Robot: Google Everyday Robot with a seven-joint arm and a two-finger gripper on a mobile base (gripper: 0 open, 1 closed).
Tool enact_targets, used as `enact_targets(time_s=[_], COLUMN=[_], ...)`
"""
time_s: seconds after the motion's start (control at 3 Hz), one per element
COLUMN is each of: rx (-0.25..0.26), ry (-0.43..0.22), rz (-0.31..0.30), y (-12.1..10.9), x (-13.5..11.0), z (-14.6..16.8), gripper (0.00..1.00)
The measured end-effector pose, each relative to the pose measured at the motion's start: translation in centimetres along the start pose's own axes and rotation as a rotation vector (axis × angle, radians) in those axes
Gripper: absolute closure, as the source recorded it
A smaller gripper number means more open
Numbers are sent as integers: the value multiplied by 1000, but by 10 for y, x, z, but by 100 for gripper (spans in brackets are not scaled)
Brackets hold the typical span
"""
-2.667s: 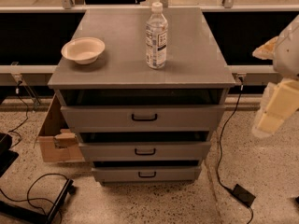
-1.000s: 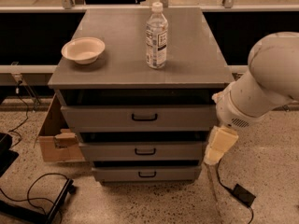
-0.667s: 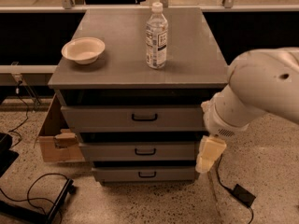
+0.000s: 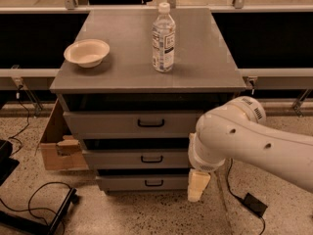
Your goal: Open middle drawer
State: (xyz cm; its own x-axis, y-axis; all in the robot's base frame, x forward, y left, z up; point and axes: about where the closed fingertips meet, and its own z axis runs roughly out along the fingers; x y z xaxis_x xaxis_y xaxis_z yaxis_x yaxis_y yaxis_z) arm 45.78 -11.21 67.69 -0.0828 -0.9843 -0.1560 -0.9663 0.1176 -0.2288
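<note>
Down at the right front corner of a grey three-drawer cabinet [image 4: 205, 58], the robot's gripper [image 4: 195, 190] hangs from a bulky white arm [image 4: 244, 136], level with the lowest drawer [image 4: 127, 182] and just beside the right end of its front. It is fully open.

The middle drawer [image 4: 117, 159] sits between the taller top drawer [image 4: 107, 123] and the lowest one, and looks shut. Its small black bar handle [image 4: 151, 158] is untouched, up and to the left of the gripper.

The risks appear plain enough. The gripper is lower than the target and nearer the bottom drawer's handle [image 4: 153, 182], so a straight sideways reach could well catch the wrong bar. The three handles are stacked close and look alike. The handle is also slim, and a shallow or off-centre hold might slip off on the pull. The arm's wide elbow crowds the cabinet's right side — a swing across could bump it and rock the water bottle [image 4: 163, 38] standing upright on top, well apart from a pale bowl [image 4: 87, 52]. A cable and adapter [image 4: 256, 204] lie on the floor near the arm.

The bottle carries a printed label, but no word or brand on it can be read — and no other writing shows.
</note>
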Motion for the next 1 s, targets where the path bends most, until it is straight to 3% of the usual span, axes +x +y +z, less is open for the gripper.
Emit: enact_targets(time_s=[0.67,1.0], rx=[1,-62], ry=[71,110], rz=[-103,-97], y=[-5,-12], x=[-12,-14], z=[88,129], gripper=[0,0])
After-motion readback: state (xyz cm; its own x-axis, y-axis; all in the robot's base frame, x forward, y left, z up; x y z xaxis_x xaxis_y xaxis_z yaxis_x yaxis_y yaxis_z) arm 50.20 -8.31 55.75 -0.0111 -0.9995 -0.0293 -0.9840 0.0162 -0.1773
